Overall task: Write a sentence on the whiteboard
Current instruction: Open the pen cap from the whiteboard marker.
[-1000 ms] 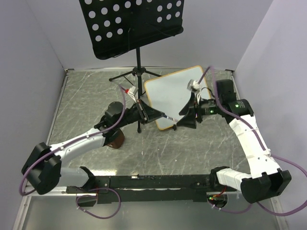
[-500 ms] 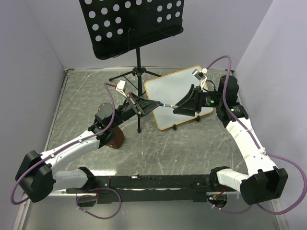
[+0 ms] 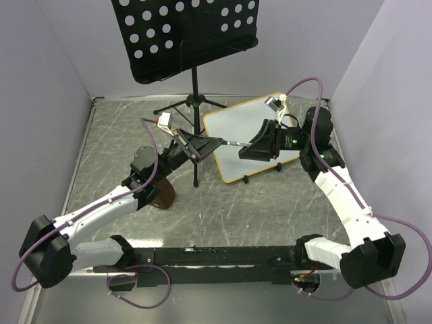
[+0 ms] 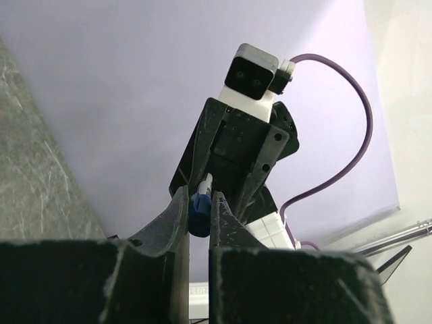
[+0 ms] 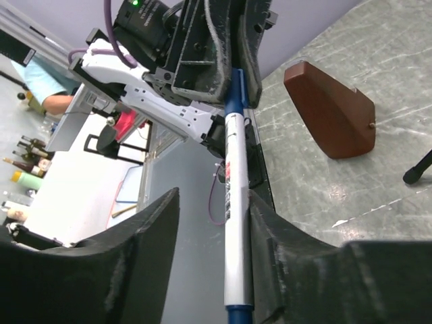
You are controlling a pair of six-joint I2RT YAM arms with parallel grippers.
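The whiteboard stands propped at a tilt on the far right part of the table, just right of the music stand. It looks thin, stiff and light. Resting only on small clip feet, it would likely slide or tip under a hard pen stroke, so it wants light pressure or a steadying hold on its frame. In front of its face, held in the air, is the marker. It is a slim, smooth plastic barrel, light and rigid but probably slippery. It is best taken square across the middle of the barrel so that it cannot pivot. The left gripper is clamped tight on one blue end of it. The right gripper straddles the white barrel with its jaws partly apart. One pad is close against the marker, a clear gap remains on the other side, and it has no hold yet. A brown wedge-shaped block lies on the table below the left arm. From above, the right gripper covers the middle of the board. No sentence can be made out on the part that shows. Which blue end is the cap cannot be told, and the near end runs out of the right wrist view.
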